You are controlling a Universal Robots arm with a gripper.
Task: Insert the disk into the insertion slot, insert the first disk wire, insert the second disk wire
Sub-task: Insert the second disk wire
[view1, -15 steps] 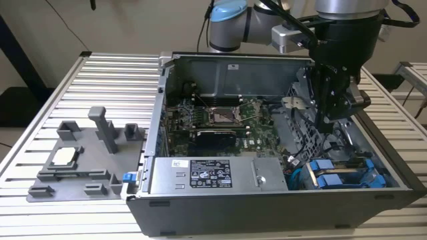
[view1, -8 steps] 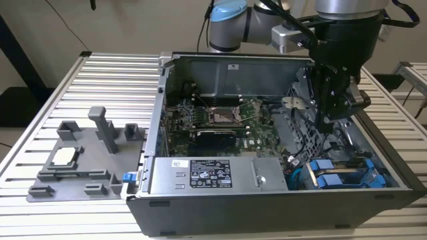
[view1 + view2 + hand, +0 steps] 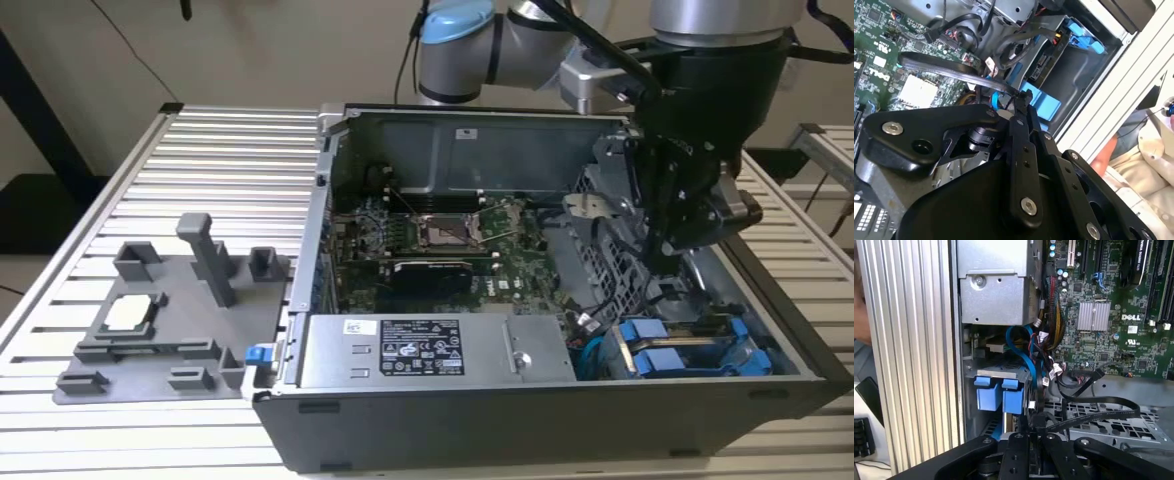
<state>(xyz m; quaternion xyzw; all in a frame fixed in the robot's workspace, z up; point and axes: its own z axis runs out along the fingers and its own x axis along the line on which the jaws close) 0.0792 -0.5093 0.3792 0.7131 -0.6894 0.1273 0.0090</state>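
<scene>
1. A ribbed metal table (image 3: 227, 140) carried the work; at the exterior view's left lay a grey fixture tray (image 3: 160, 320).
2. Mid-table stood an open computer case (image 3: 534, 410), motherboard (image 3: 441, 230) inside and a grey power supply (image 3: 427, 350) along its near wall.
3. At the case's right corner, the disk (image 3: 687, 355) in its blue carrier sat seated in the slot (image 3: 747, 345), long axis running across the case.
4. The gripper (image 3: 687, 235) hung above that corner; in the first wrist view its tips (image 3: 1033, 427) pinched shut on a black wire (image 3: 1094, 412) beside the blue tabs (image 3: 996, 395).
5. The disk lay just beyond the jaws. Room was tight: case wall one side, wire bundle (image 3: 1046, 365) the other.
</scene>
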